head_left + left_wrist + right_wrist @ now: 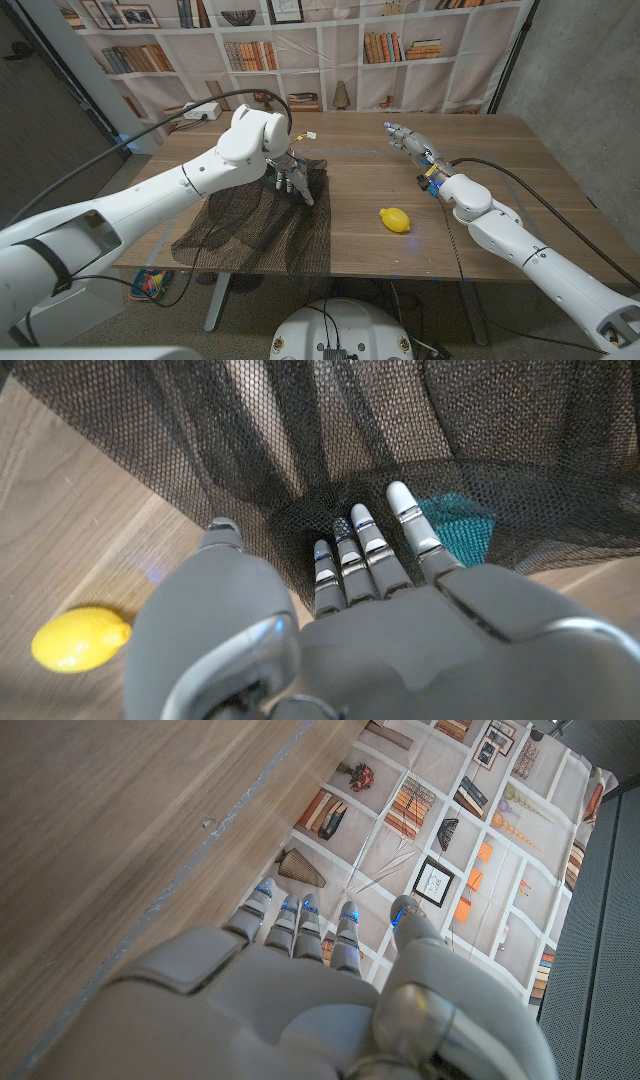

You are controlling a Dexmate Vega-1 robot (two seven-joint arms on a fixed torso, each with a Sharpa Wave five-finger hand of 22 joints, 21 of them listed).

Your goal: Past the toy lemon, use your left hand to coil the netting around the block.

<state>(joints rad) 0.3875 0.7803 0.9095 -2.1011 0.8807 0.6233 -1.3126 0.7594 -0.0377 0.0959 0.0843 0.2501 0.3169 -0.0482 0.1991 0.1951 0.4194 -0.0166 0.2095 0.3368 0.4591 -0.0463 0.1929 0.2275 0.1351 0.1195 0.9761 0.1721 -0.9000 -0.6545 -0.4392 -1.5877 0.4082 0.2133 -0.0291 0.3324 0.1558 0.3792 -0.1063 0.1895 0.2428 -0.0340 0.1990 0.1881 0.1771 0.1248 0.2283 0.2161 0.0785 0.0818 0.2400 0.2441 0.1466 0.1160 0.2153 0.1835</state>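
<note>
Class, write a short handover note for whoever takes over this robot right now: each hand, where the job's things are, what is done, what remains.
Left hand: fingers on the black mesh netting, not visibly gripping it.
Right hand: holds nothing, over the far right of the wooden table.
Yellow toy lemon: right of the netting, apart from it.
Teal block: under the netting.
Done: netting drapes over the block.
Left: coil it around the block.

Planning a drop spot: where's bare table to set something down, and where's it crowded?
Bare wood lies between the toy lemon and the right hand, and along the far edge. Crowded: the netting with the left hand on it covers the left side.
</note>
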